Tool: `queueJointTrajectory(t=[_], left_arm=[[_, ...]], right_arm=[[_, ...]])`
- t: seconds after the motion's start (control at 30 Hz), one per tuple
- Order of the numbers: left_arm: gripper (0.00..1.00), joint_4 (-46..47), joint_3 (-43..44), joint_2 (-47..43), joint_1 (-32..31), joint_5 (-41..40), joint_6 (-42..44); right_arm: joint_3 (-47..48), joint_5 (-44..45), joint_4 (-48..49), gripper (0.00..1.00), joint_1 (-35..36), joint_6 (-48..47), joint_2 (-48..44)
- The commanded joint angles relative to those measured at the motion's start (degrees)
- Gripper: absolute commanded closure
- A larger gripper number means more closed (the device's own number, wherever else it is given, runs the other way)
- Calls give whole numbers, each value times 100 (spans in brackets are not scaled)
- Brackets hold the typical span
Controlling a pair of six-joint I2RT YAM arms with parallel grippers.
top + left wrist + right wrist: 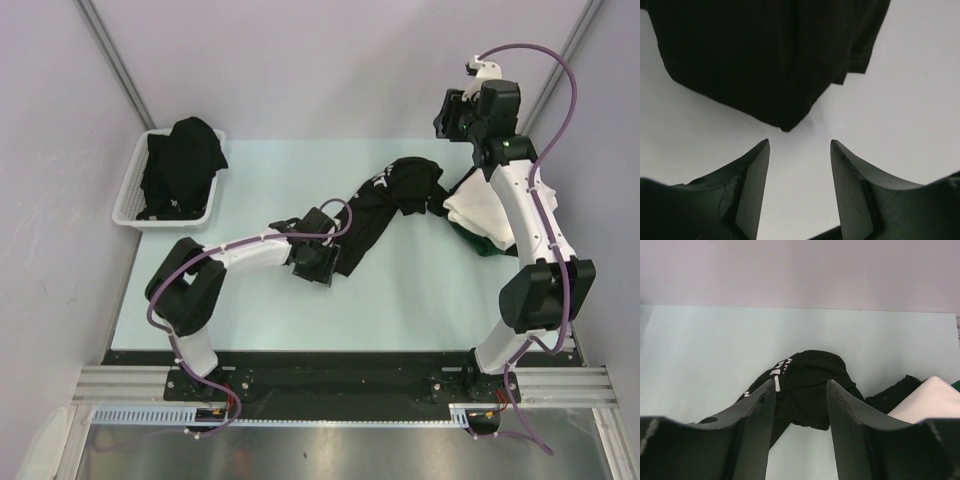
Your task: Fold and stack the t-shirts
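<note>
While working outward from the near edge: found left gripper (799, 144) low over the table (250, 320), fingers (757, 170) moderately apart, with only bare tabletop between them. Just ahead of the fingertips, noted the lower end of the black lettered t-shirt (385, 200), close but not touching. Traced that shirt as a long crumpled strip running diagonally from beside left gripper toward centre-right, bunched into a mound at the far end. Made out white block lettering in part, unreadable. Right beside the mound, logged white t-shirt (478, 212) lying on top of dark green t-shirt (487, 246), with a green edge showing at the near side. Farther back on the left, recorded white slotted basket (128, 207) at the far-left table corner, holding a heap of black t-shirts (183, 160) piled above the rim. Farthest, at far right, saw right gripper (800, 385) raised well above the table, jaws parted, gripping nothing, pointing nearly level.
</note>
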Motion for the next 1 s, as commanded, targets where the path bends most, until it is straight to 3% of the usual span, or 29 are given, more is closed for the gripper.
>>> queueJointTrajectory(t=[0.0,0.13,0.43,0.57,0.7,0.87,0.97], left_arm=[[44,395,249,223,-23,-446,253],[44,571,301,390,-23,-816,306],[51,747,275,557,-23,-825,262],[66,703,284,698,-23,-746,227],[100,624,275,689,-23,-755,209],[100,89,564,742,-23,-991,341],[100,-412,837,497,3,-1745,464]], right_arm=[[-133,69,153,50,8,-113,-426],[-195,-1,136,48,0,-87,-540],[-213,-142,136,48,17,36,-506],[-221,-160,153,48,17,45,-523],[-213,-160,162,47,17,54,-532],[-213,-195,162,47,17,106,-471],[-230,-204,198,47,17,133,-470]])
